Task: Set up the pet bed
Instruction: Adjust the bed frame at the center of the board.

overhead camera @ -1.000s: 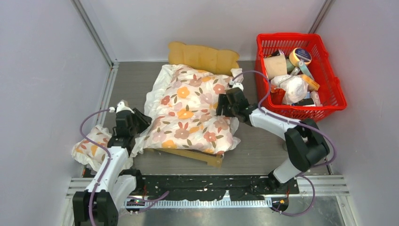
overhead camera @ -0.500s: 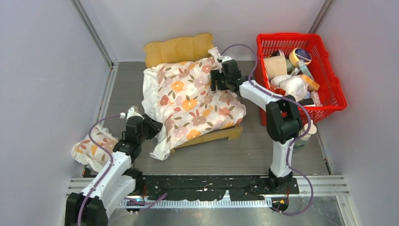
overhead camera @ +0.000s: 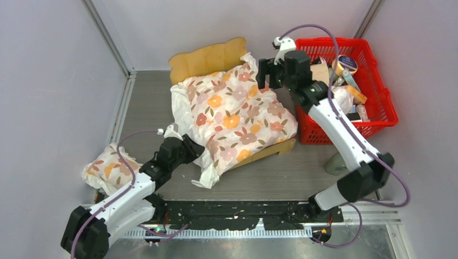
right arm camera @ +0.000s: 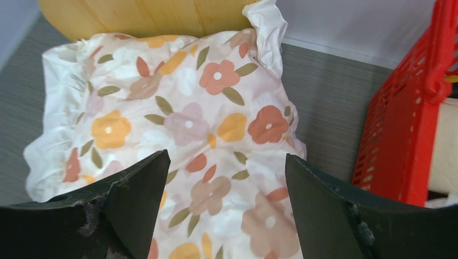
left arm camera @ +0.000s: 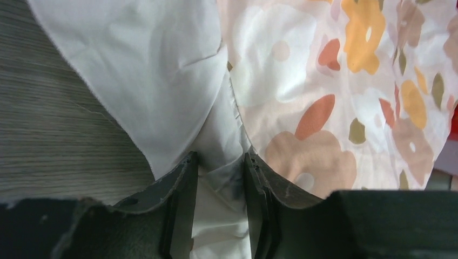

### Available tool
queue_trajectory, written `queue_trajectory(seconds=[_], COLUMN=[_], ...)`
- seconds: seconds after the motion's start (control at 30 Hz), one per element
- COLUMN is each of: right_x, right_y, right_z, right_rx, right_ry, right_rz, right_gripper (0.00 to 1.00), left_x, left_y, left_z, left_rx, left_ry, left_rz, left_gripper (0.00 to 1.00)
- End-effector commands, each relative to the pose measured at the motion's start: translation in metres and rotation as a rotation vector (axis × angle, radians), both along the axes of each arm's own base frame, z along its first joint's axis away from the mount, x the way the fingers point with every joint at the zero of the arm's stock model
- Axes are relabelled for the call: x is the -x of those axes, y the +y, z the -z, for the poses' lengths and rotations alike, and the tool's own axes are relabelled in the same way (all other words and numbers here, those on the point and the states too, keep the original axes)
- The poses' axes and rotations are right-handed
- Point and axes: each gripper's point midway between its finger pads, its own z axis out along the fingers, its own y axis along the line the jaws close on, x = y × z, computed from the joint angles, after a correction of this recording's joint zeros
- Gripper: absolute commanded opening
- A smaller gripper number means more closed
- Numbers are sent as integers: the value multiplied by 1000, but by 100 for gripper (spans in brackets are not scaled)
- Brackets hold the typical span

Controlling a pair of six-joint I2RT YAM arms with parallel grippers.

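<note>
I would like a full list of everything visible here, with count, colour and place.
pet bed: one, light wood, mid-table, headboard toward the back wall
floral cushion: one, white with orange and pink flowers, lying on the pet bed
small floral pillow: one, same print, table's left side
red basket: one, red, back right
small items: several, mixed colours, inside the red basket
table: one, grey, under everything
left hand: one, black, shut on the floral cushion's white edge
right hand: one, black, open, above the floral cushion's far corner
</note>
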Motion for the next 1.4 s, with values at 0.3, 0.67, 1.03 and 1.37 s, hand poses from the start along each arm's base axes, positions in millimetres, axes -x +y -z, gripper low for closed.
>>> queue_trajectory(seconds=[0.3,0.67,1.03,1.37], right_x=[176,256,271,279], right_y=[30,26,13,6], right_z=[59,121,154,204], right_rx=[-170,-260,-222,-159], right_ry=[178,324,397,516], right_rz=[-126,-223,-188,-127], right_gripper=[80,78,76,73], left_x=[-38,-186,-292,-346], left_y=[64,105,118,98], left_z=[-115,-203,-215,-186], left_rx=[-414,-509,-416,-302], left_ry=[-253,-513,-804,-923], left_rz=[-59,289,400,537], left_gripper=[67,70,70,67])
